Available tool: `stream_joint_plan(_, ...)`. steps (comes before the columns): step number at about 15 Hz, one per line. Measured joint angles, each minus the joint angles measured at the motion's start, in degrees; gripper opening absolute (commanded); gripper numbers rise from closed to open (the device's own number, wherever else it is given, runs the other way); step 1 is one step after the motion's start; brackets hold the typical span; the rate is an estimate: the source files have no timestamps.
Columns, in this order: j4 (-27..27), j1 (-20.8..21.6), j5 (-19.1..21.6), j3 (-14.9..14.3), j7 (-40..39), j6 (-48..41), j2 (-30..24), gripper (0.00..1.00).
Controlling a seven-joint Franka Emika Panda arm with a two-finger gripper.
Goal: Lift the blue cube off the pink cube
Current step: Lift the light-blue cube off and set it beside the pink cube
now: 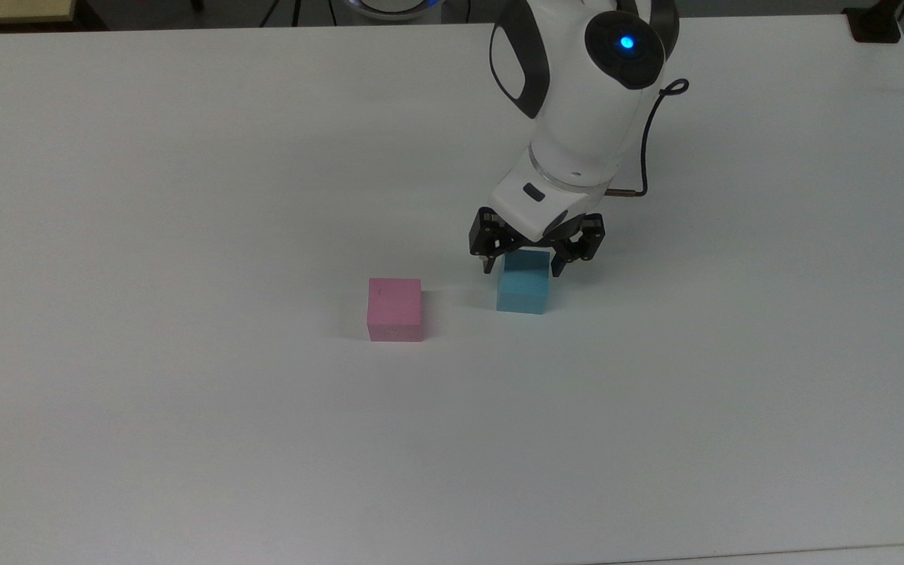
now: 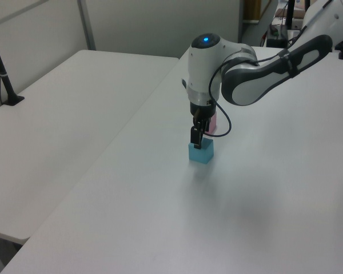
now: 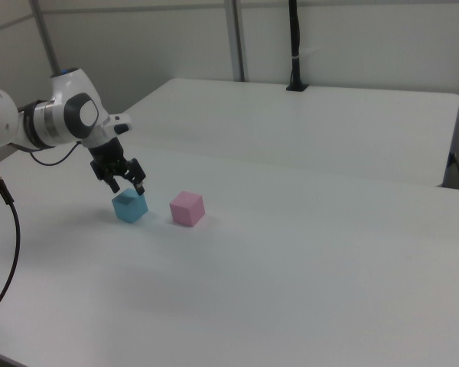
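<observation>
The blue cube (image 1: 524, 294) rests on the white table (image 1: 185, 196), a short gap to the top view's right of the pink cube (image 1: 395, 308). The two cubes do not touch. My gripper (image 1: 523, 265) is open just over the blue cube's far top edge, one finger on each side, spread wider than the cube. In the left view the blue cube (image 2: 200, 154) sits nearer than the pink cube (image 2: 212, 123), which my gripper (image 2: 197, 140) partly hides. In the right view my gripper (image 3: 128, 186) stands just above the blue cube (image 3: 130, 208), left of the pink cube (image 3: 187, 208).
A second white table (image 2: 63, 108) adjoins this one on the left view's left, with a black post (image 2: 3, 74) at its far edge. A black cable (image 1: 644, 149) loops off the arm's wrist. Bare tabletop surrounds both cubes.
</observation>
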Motion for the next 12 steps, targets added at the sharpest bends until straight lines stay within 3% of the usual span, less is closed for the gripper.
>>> stream_joint_plan(3, 1.0, -2.7, -0.5, -1.1, -1.4, -3.7, -4.3, 1.0)
stream_joint_plan(7, 1.7, -12.3, -0.3, -1.4, -11.8, -20.2, -14.6, 1.0)
stream_joint_plan(12, 0.1, -18.3, 5.3, -1.2, -15.2, -25.3, -23.3, 1.0)
